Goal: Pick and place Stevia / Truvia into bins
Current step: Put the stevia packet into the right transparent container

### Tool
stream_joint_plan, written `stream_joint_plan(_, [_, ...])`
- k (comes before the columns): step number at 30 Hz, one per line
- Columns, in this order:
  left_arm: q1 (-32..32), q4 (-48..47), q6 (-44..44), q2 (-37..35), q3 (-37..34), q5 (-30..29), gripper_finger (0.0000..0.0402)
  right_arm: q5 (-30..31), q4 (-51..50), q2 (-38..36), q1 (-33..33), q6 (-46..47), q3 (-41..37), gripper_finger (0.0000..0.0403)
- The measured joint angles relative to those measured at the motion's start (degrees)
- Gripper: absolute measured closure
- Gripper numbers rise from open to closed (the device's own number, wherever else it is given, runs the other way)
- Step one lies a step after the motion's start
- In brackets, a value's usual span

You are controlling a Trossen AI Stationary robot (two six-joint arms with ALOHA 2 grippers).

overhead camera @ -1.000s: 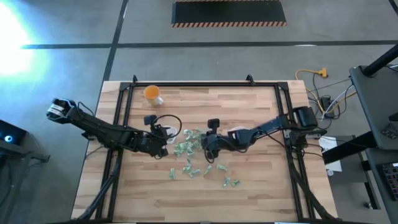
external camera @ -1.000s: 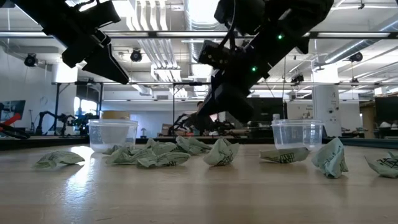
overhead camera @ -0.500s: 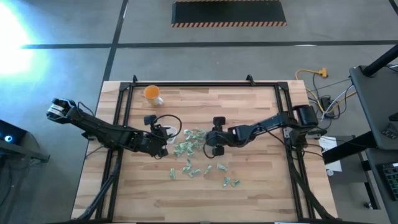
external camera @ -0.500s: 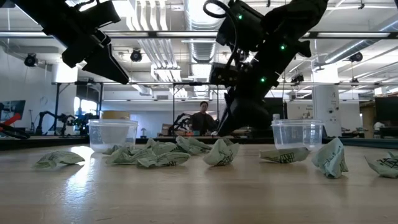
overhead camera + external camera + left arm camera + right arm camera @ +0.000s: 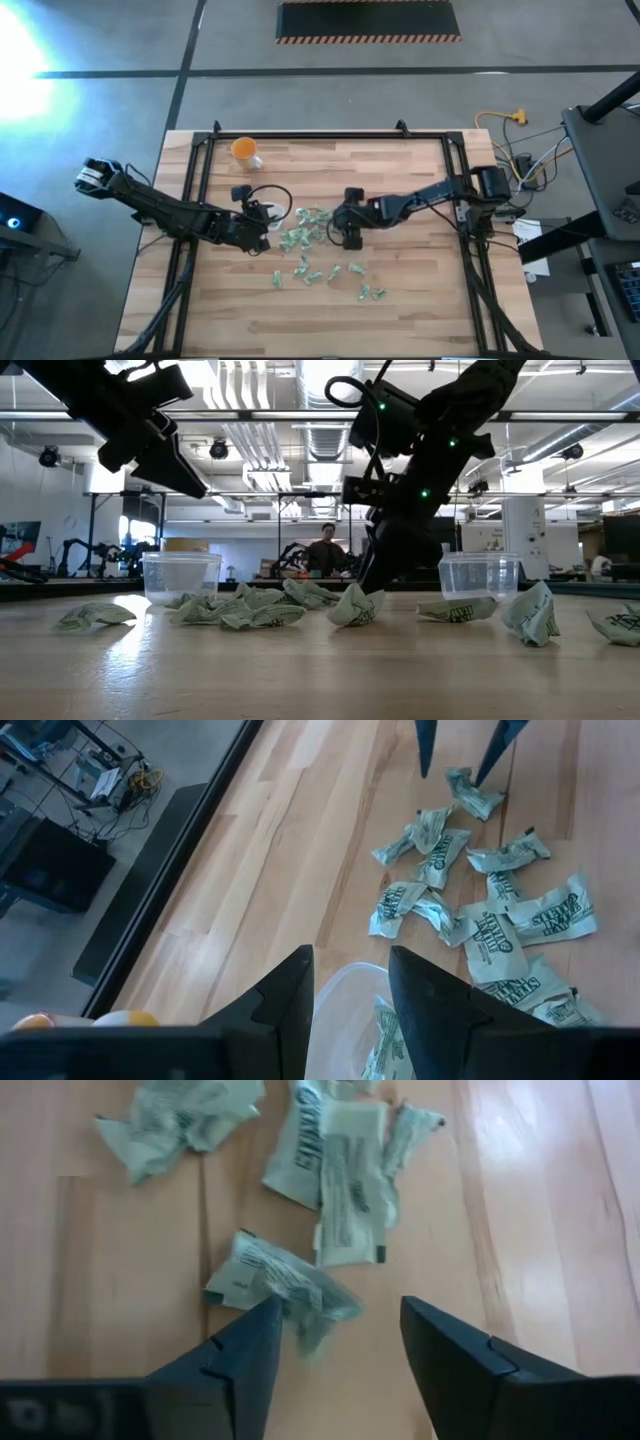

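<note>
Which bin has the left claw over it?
The bin left of the sachet pile, under the left claw; the left wrist view shows a sachet already inside it. The other bin sits behind the right arm.

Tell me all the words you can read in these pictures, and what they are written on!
"STEVIA": printed in green on a flat sachet lying on the table, seen in the left wrist view.
The print on the other sachets beside it is too small and crumpled to read.
The print on the sachets in the right wrist view is too blurred to read.
The dark print on a sachet in the low view is too small to read.
</note>
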Motion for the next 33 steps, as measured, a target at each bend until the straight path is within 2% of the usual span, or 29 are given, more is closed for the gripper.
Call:
stream_joint_plan(5, [0.0,0.3,0.0,0.0,-0.1,0.0,0.0285,-0.5,0.1,0.3,0.0,-0.1,-0.1,0.0209])
stream_joint_plan(9, [0.0,1.0,0.0,0.0,-0.2,0.0,0.0285,-4.7,0.1,0.7,-0.3,-0.6,-0.3,0.0235])
stream_joint_plan(13, [0.0,1.1,0.0,0.0,-0.2,0.0,0.0285,-5.0,0.1,0.7,-0.3,-1.2,-0.3,0.0283])
stream_joint_plan(19, [0.0,1.3,0.0,0.0,-0.1,0.2,0.0285,-5.0,0.2,0.7,-0.3,-2.8,-0.3,0.0382])
stream_joint_plan(33, [0.0,2.4,0.1,0.0,-0.1,0.4,0.0285,-4.5,0.2,-1.4,0.1,-2.8,-0.2,0.0394])
